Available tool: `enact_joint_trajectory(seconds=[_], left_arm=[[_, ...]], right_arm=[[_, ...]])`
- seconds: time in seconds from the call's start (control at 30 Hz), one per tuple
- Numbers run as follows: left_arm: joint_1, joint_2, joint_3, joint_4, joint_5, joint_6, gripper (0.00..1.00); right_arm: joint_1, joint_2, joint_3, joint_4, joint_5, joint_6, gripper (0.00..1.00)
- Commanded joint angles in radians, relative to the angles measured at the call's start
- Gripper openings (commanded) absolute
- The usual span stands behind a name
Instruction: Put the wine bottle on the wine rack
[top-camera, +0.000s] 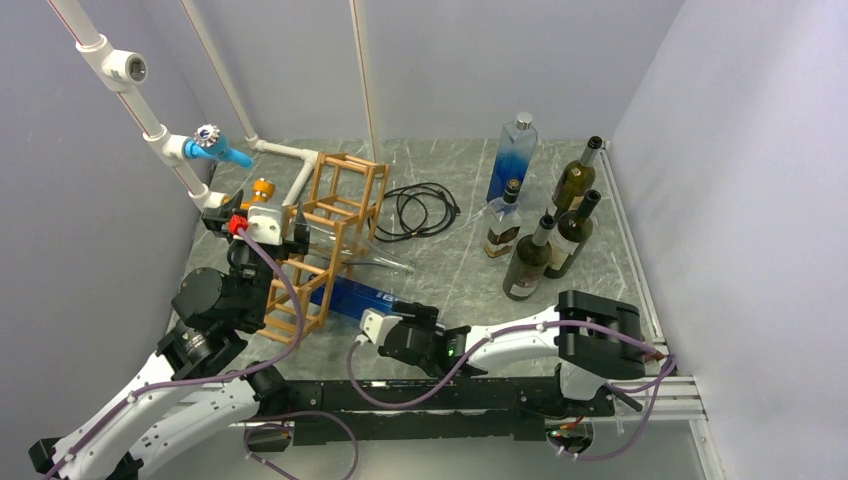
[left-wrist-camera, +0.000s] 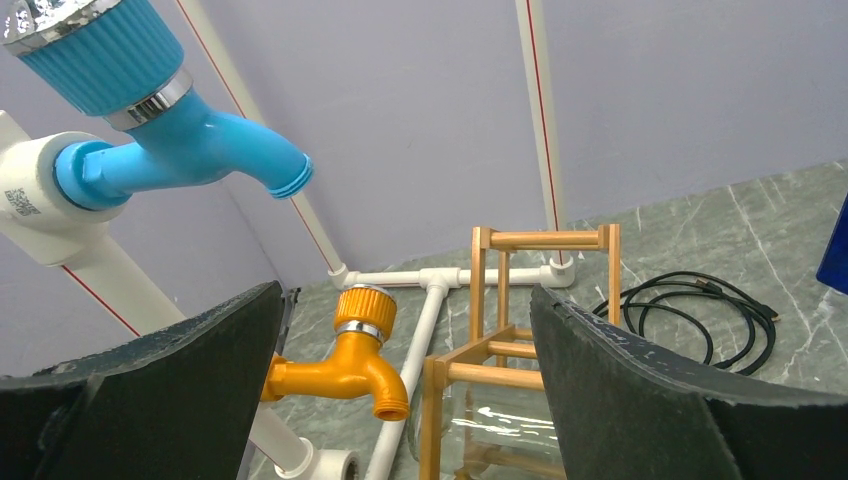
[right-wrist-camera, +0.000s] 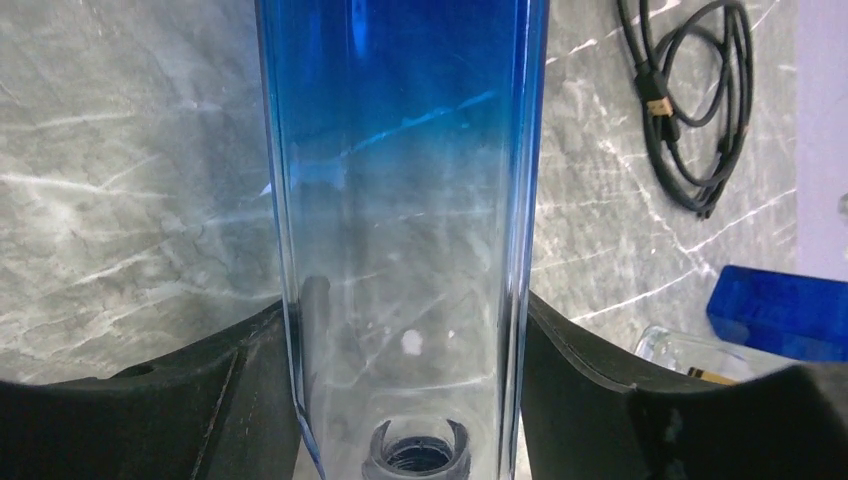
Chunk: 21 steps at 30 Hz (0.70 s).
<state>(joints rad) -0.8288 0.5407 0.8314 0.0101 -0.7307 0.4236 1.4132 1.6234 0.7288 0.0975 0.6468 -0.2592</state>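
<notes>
The wine bottle (top-camera: 358, 298) lies nearly flat, low over the table (top-camera: 455, 275), with its deep blue end reaching in among the lower sticks of the wine rack (top-camera: 335, 215) and its clear end at the right gripper (top-camera: 378, 322). I cannot tell whether it rests on a stick or only pokes in. In the right wrist view the bottle (right-wrist-camera: 400, 150) runs straight away from the camera, with its capped neck nearest the lens. The rack stands at the left rear of the table and already holds a clear bottle (top-camera: 372, 260), whose neck juts out to the right just above the blue one. To the right of the rack the table top is bare as far as a coiled black cable (top-camera: 420, 210), and a cluster of upright bottles (top-camera: 528, 260) stands well apart near the right wall (top-camera: 720, 150). Room is tighter on the rack's left (white pipes (left-wrist-camera: 415, 350), an orange tap (left-wrist-camera: 345, 375) and a blue tap (left-wrist-camera: 180, 140) crowd that corner). The right gripper (right-wrist-camera: 412, 360) is clamped on the bottle, its dark fingers (right-wrist-camera: 590, 380) pressing both flat glass sides. The left gripper (top-camera: 268, 215) sits just beside the rack's upper left, its fingers (left-wrist-camera: 640, 390) spread wide with nothing between them, and the rack's top bar (left-wrist-camera: 545, 240) is ahead of it.
</notes>
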Motion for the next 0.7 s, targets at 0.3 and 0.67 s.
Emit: enact_joint_trajectory(seconds=[0.3, 0.67], left_arm=[[0.005, -0.018, 0.031, 0.021, 0.001, -0.009, 0.99], [0.005, -0.017, 0.026, 0.025, 0.004, -0.009, 0.99]], right_arm=[[0.009, 0.000, 0.191, 0.010, -0.033, -0.092, 0.00], [0.007, 0.112, 0.106, 0.223, -0.018, -0.109, 0.00]])
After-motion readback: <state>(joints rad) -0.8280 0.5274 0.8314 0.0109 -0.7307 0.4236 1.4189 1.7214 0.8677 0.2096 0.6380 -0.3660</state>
